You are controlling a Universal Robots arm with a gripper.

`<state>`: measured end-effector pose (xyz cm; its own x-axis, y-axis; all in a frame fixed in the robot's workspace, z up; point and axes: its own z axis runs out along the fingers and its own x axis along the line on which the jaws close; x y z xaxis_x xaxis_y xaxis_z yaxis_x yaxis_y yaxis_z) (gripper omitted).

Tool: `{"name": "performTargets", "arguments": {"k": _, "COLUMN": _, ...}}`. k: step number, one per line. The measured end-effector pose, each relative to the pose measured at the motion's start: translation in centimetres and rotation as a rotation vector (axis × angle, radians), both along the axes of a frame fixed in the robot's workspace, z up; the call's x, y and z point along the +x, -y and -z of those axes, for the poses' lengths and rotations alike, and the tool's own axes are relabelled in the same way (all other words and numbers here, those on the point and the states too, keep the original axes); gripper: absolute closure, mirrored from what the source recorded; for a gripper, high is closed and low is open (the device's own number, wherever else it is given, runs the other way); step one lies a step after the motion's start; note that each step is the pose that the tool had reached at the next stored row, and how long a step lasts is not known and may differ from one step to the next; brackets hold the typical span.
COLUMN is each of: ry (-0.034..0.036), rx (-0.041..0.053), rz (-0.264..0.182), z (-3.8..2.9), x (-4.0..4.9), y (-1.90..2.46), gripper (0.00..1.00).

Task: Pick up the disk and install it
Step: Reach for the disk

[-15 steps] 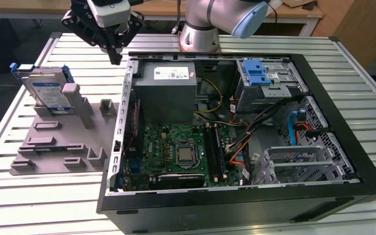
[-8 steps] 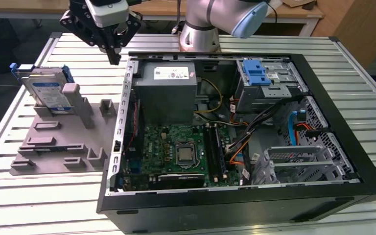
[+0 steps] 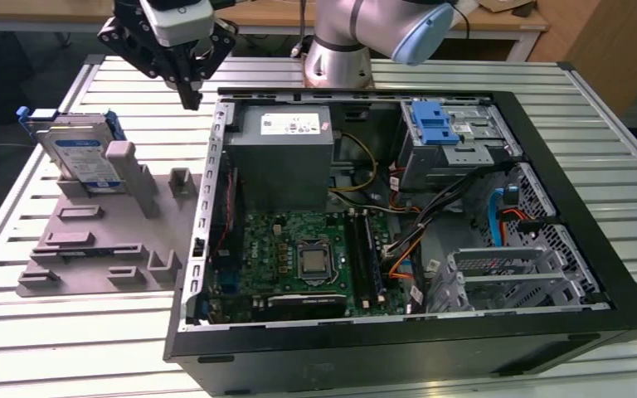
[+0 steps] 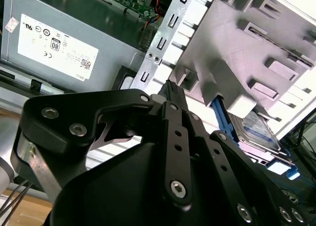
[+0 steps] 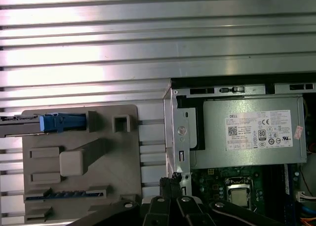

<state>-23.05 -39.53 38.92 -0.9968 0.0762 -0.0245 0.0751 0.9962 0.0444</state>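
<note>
In the exterior view the disk stands by the surface's edge on the exterior view's left, its lower part hidden behind posts of the grey holder. In the second wrist view the holder and the claw's links cover much of the disk.

Arm reaches twd exterior view's left; gripper pts down, fingers together.

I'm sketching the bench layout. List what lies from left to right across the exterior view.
disk upright in its blue carrier → gripper, above the table beside the case → grey power supply → blue drive-bay latch → black case wall
</note>
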Motion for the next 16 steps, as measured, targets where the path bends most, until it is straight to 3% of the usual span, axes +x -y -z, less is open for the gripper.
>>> {"name": "performTargets", "arguments": {"k": 16, "ry": 0.0, "rx": 0.0, "rz": 0.0, "z": 0.04, "x": -0.34, "y": 0.0, "gripper": 0.89}}
